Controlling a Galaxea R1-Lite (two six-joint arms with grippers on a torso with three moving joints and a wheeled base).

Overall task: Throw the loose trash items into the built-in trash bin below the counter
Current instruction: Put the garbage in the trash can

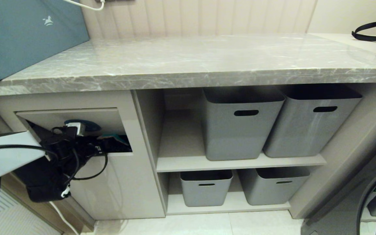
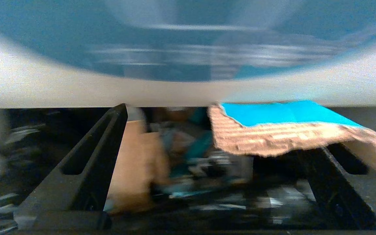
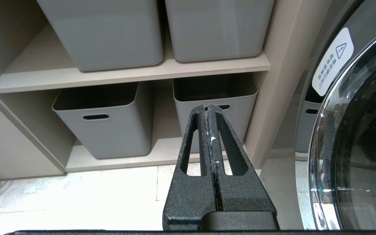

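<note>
Left gripper (image 2: 219, 137) stands spread wide at the bin flap (image 1: 67, 118), a cardboard scrap (image 2: 282, 130) lying flat, teal face up, across one finger (image 2: 335, 182). Only the left wrist view shows litter inside. Right gripper (image 3: 210, 109) is closed, empty.

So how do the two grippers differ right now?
The left gripper is open, its fingers spread wide; the right gripper is shut, fingers pressed together. The left reaches into the trash bin's flap opening with a cardboard scrap lying over one finger; the right hangs empty before the grey tubs. Both are black.
</note>
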